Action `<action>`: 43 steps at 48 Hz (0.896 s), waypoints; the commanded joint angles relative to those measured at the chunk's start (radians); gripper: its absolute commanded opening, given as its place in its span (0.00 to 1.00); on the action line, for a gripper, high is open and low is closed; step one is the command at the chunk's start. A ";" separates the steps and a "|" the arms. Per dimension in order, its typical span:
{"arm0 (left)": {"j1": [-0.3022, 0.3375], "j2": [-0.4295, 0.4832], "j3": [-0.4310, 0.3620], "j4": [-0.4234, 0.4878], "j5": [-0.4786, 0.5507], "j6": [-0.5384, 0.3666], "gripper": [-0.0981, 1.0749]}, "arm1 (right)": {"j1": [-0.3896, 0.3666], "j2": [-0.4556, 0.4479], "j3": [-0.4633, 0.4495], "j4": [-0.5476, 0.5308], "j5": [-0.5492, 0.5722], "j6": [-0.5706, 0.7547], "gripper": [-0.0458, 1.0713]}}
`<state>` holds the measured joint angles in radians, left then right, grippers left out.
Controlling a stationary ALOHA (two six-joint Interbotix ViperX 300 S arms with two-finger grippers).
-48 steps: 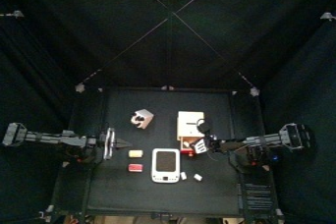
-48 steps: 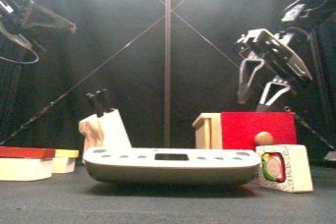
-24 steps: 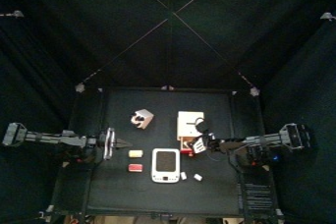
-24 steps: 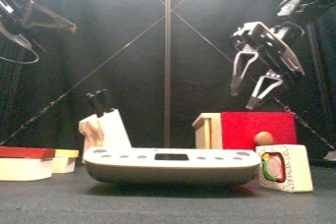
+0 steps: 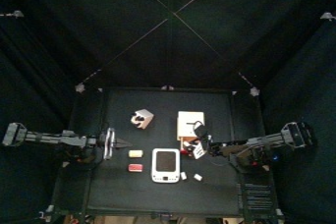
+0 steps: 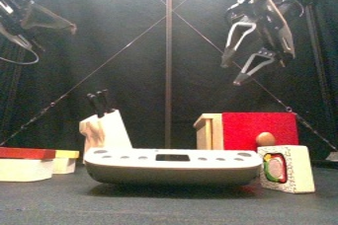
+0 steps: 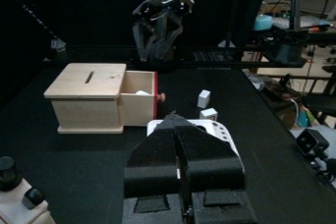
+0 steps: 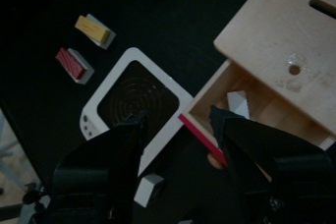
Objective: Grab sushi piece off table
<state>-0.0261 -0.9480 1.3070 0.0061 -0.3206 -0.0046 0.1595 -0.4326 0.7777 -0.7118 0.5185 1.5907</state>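
1. The right gripper [image 6: 251,66] hung high above the table [image 5: 118,105] with its two black jaws spread and nothing between them; its wrist view showed open space between the jaw tips [image 8: 178,130].
2. Below those jaws in the right wrist view lay the white rectangular device [image 8: 138,100], a red edge of the drawer front, and the wooden box [image 8: 282,46] with its drawer pulled out and a small white block inside.
3. The left gripper [image 7: 188,135] had its jaws pressed together, holding nothing, at the left side of the table, where the arm held it high.
4. The sushi piece [image 5: 197,177], a tiny white lump, lay on the table near its front edge, just right of the device [image 5: 164,164] and apart from both grippers. Another small white bit [image 5: 184,175] lay between it and the device.
5. In the left wrist view two small white pieces [image 7: 203,98] showed on the black surface beyond the closed jaws, near the wooden box [image 7: 98,95]; which of them was the sushi piece could not be told there.
6. Further out, the top view showed a knife block [image 5: 140,120] toward the back left, a red piece [image 5: 134,167] and a yellow piece [image 5: 136,155] left of the device.
7. From the front, the red-and-white block [image 6: 284,168] stood at the right, before the red drawer front [image 6: 258,130].
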 commanded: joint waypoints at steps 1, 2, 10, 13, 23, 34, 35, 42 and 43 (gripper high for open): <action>0.002 0.005 -0.012 0.000 -0.009 0.000 0.06 | 0.025 -0.035 -0.037 0.031 0.035 -0.002 0.82; 0.002 0.005 -0.012 -0.002 -0.009 0.000 0.06 | 0.032 -0.038 -0.043 0.043 0.055 -0.002 0.82; 0.002 0.005 -0.012 0.000 -0.009 0.000 0.06 | 0.072 -0.049 -0.071 0.087 0.192 -0.003 0.82; 0.002 0.005 -0.012 0.000 -0.009 0.000 0.06 | 0.091 -0.049 -0.078 0.103 0.245 -0.003 0.82; 0.002 0.005 -0.012 0.000 -0.009 0.000 0.06 | 0.163 -0.046 -0.087 0.156 0.325 -0.002 0.82; -0.005 0.005 -0.009 0.000 -0.009 0.002 0.06 | 0.262 -0.015 -0.071 0.175 0.325 -0.005 0.81; -0.005 0.005 -0.009 0.000 -0.009 0.003 0.06 | 0.273 -0.014 -0.067 0.176 0.325 -0.003 0.81; -0.006 0.005 0.000 0.000 -0.009 0.003 0.06 | 0.345 0.003 -0.046 0.170 0.325 -0.002 0.81; -0.006 0.005 0.002 -0.002 -0.009 0.003 0.06 | 0.354 0.009 -0.044 0.172 0.325 -0.002 0.81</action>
<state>-0.0291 -0.9480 1.3192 0.0061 -0.3206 -0.0031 0.4771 -0.4264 0.7363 -0.5384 0.8452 1.5892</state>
